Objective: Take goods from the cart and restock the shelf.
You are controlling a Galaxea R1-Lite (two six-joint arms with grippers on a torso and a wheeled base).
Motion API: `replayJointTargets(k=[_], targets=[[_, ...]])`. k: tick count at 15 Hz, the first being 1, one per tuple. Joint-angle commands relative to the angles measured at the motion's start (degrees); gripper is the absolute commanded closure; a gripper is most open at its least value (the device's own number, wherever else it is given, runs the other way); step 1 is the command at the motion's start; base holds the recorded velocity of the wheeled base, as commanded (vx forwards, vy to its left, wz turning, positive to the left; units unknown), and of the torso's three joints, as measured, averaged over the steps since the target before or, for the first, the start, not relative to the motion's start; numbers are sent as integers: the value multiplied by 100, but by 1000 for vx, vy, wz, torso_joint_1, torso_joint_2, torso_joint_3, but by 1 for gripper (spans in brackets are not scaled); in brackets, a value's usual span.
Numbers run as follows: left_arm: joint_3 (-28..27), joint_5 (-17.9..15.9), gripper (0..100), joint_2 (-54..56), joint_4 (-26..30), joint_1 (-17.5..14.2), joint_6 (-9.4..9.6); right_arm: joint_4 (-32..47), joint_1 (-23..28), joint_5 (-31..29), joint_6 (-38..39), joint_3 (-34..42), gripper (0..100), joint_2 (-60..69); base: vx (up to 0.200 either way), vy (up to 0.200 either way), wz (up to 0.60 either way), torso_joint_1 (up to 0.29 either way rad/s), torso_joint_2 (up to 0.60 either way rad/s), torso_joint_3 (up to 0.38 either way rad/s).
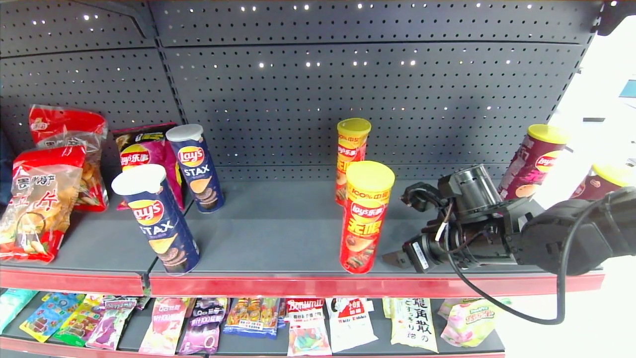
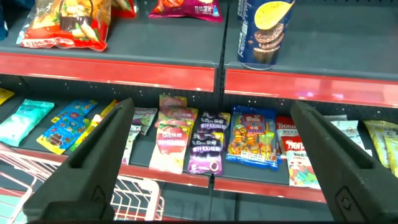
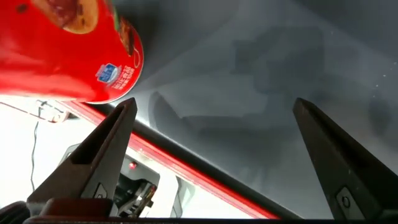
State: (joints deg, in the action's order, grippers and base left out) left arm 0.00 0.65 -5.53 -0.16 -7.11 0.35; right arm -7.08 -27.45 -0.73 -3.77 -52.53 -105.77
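Note:
A red chip can with a yellow lid (image 1: pixel 365 223) stands upright near the front edge of the grey shelf (image 1: pixel 278 228); a second one (image 1: pixel 351 154) stands behind it. My right gripper (image 1: pixel 400 233) hovers low over the shelf just right of the front can, open, nothing between its fingers. In the right wrist view the can's base (image 3: pixel 68 50) lies outside one finger (image 3: pixel 99 155), with bare shelf (image 3: pixel 249 74) between the jaws. My left gripper (image 2: pixel 211 155) is open and holds nothing, in front of the lower shelf, above the wire cart (image 2: pixel 134 196).
Two blue cans (image 1: pixel 158 219) (image 1: pixel 195 166) and snack bags (image 1: pixel 42 199) fill the shelf's left part. Two maroon cans (image 1: pixel 534 161) (image 1: pixel 603 181) stand at the far right. Candy bags (image 2: pixel 205 140) line the lower shelf. Free shelf room lies between the blue and red cans.

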Motion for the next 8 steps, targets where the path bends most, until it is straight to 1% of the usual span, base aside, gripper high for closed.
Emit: replayJointTargets(k=[1,8], targets=[[0,6,0,-9,-2,-1,0,5,-6,-6,-1,-3,0,-58,0,0,0,0,0,0],[0,6,0,-9,-2,-1,0,5,-41,-32,-1,-64,0,-181,0,0,0,0,0,0]])
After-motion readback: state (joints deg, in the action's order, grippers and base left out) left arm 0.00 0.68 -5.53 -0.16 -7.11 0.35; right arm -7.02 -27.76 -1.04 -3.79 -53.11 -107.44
